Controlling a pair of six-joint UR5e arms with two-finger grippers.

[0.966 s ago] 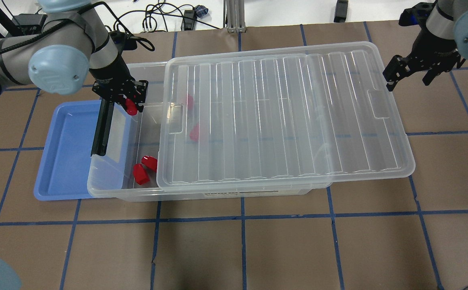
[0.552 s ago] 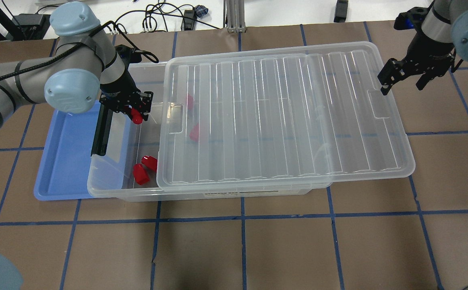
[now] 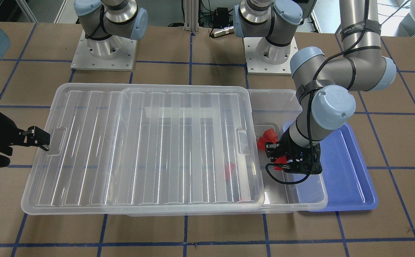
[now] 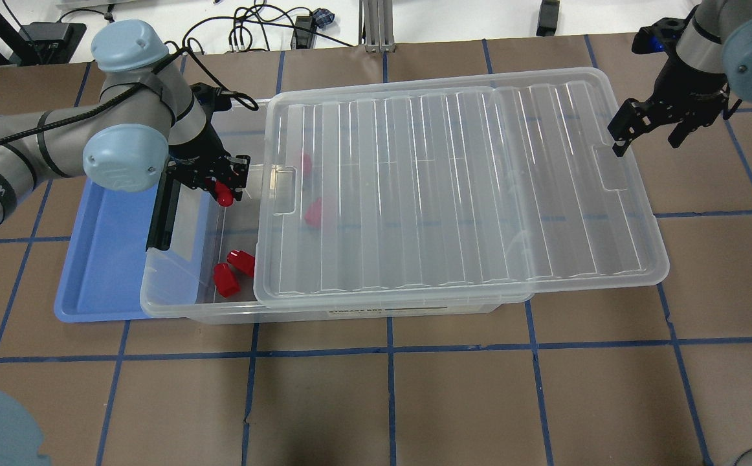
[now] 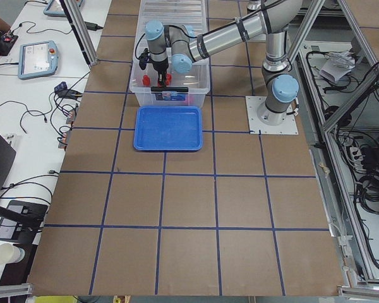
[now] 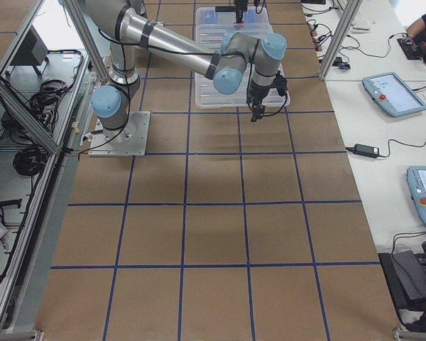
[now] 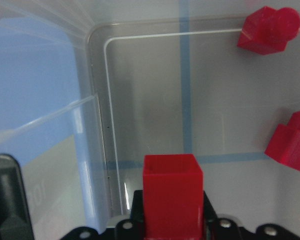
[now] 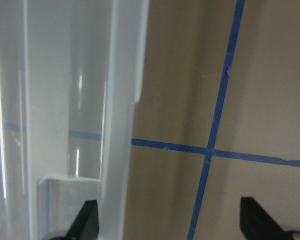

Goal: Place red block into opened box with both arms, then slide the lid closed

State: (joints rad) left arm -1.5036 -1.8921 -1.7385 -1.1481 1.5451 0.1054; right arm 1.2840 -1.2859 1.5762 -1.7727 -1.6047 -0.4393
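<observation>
Gripping the glossy, square-faced red block (image 7: pixel 172 195) over the clear box (image 4: pixel 182 301): left hand (image 4: pixel 222 184). Meanwhile the right hand (image 4: pixel 648 138) gapes wide, and its wrist view puts the ribbed lid (image 4: pixel 453 194) rim between.

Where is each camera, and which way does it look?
Front-facing: across the table, facing the robot's bases and the box.
Overhead: behind the robot, above the lid; left arm, right arm enter.
Exterior left: table's end by the blue tray; left arm nearest.
Exterior right: opposite end; right arm nearest.
Left wrist: looks into the box past the held red block.
Right wrist: down at the lid's edge, inside the open right gripper.
Shared: overhead and front-facing both show the left gripper holding that block.
</observation>
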